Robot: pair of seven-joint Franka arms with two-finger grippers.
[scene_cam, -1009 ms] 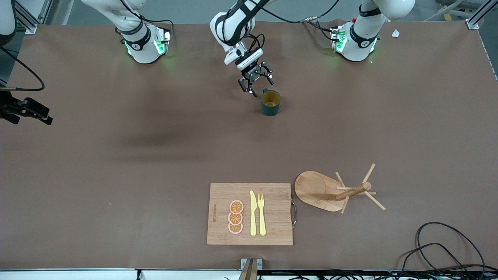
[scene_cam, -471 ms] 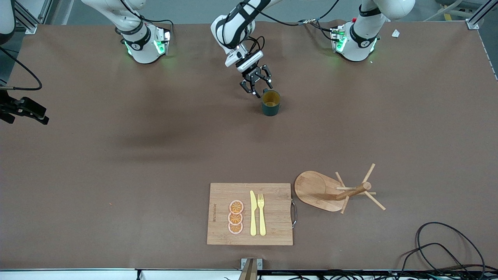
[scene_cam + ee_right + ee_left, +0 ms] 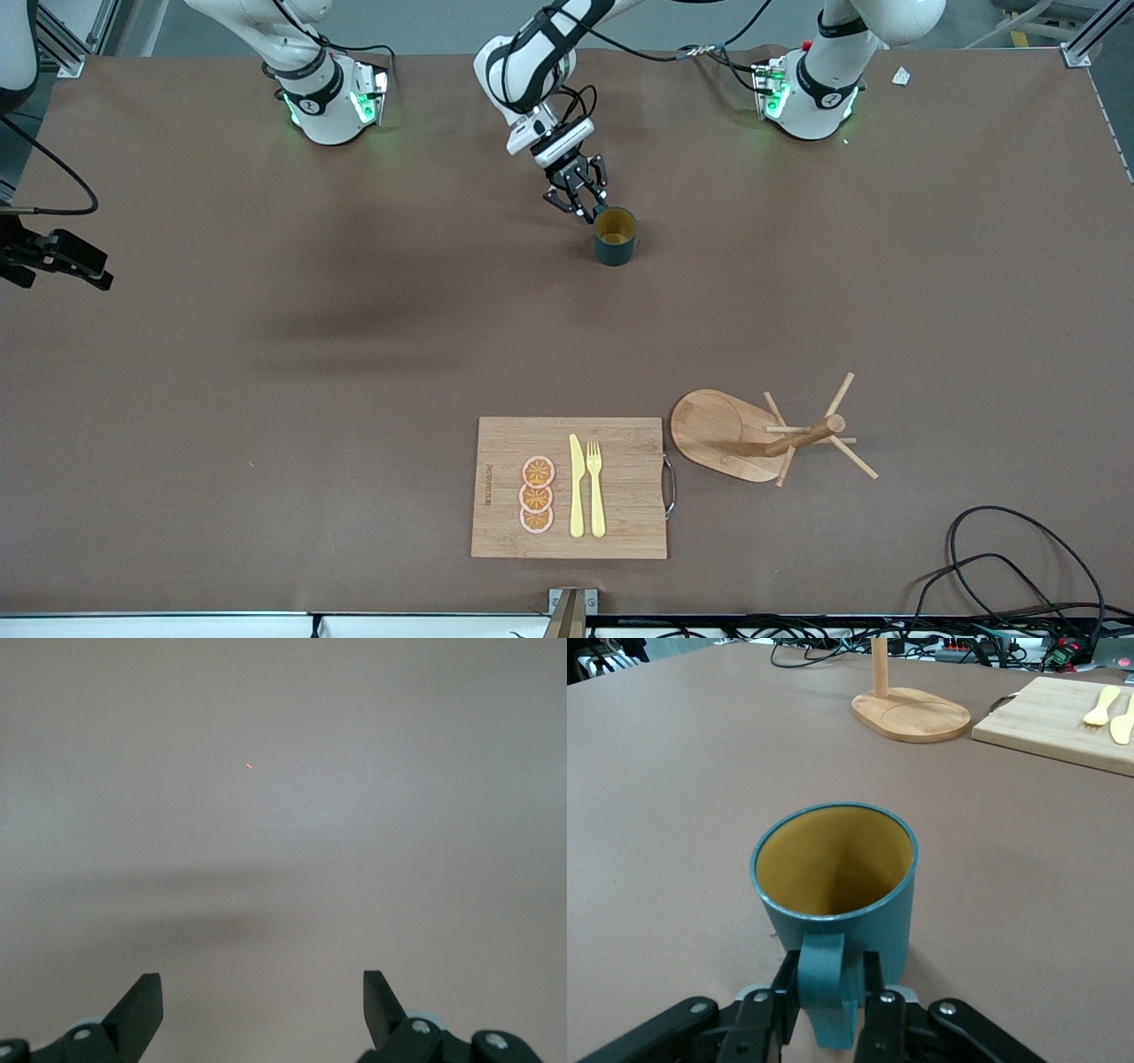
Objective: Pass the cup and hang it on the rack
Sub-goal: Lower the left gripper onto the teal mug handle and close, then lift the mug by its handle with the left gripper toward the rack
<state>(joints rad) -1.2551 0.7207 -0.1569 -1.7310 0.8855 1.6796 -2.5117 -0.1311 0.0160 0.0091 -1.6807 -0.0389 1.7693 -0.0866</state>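
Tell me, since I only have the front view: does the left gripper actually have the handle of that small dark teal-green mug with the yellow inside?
Observer: Yes. The left wrist view shows the left gripper with one finger pressed on each side of the handle of the dark teal-green cylindrical cup.
Operator: And the right gripper, is it open?
Observer: The right wrist view shows the right gripper with fingers wide apart, nothing between them, over bare brown table. That arm waits.

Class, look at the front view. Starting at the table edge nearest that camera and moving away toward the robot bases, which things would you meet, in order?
Cutting board → rack → cup → left end effector, its fingers on either side of the cup's handle.
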